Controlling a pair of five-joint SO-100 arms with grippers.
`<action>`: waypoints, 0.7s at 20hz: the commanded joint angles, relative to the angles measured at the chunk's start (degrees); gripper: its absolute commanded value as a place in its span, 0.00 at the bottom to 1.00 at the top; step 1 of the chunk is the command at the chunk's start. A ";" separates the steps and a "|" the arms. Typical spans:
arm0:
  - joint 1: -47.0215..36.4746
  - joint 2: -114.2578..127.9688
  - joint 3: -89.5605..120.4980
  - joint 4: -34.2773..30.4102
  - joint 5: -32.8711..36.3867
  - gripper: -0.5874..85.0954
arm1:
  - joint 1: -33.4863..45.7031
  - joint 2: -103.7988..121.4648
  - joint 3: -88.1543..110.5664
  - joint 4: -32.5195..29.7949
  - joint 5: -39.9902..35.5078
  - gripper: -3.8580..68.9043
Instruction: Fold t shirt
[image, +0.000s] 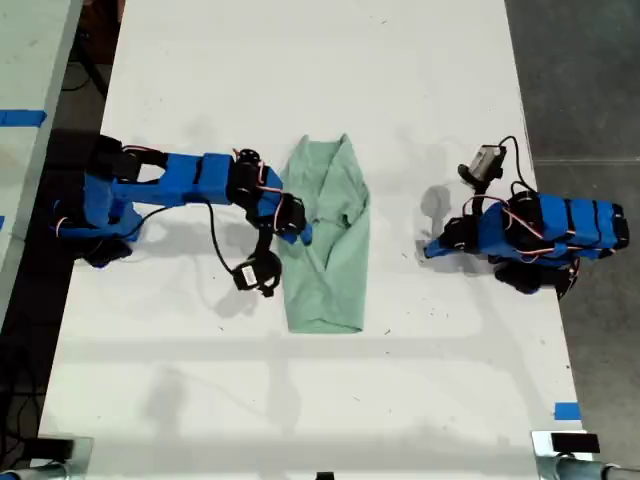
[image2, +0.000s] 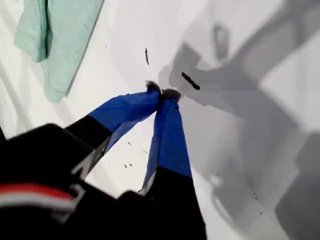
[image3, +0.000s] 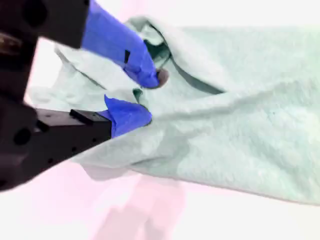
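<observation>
The pale mint-green t shirt (image: 330, 245) lies in the middle of the white table, folded into a long narrow strip, wrinkled at its far end. My second gripper (image: 303, 235) reaches in from the exterior view's left onto the shirt's edge. In the second wrist view its blue fingertips (image3: 145, 75) stand a little apart over a bunched fold of the shirt (image3: 240, 100), so my second gripper (image3: 144, 96) is open. My first gripper (image: 428, 250) rests at the exterior view's right, apart from the shirt. In the first wrist view my first gripper (image2: 162, 93) is shut on nothing, tips on bare table, with the shirt (image2: 55, 35) beyond.
The white table (image: 300, 400) ends in dark floor on both sides of the exterior view. A blue tape mark (image: 567, 410) sits near its right edge. A second table with blue tape (image: 20, 117) stands at the exterior view's far left. A black cable (image: 215, 240) loops beside the second arm.
</observation>
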 joint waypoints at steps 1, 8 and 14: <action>-1.14 15.12 2.29 2.20 2.99 0.01 | -0.53 0.70 0.97 0.70 0.53 0.07; -3.96 55.99 61.79 -30.41 0.79 0.01 | -0.88 0.70 0.97 0.62 0.62 0.07; -6.33 65.39 93.25 -49.39 1.05 0.01 | -0.79 0.70 0.97 0.62 0.79 0.07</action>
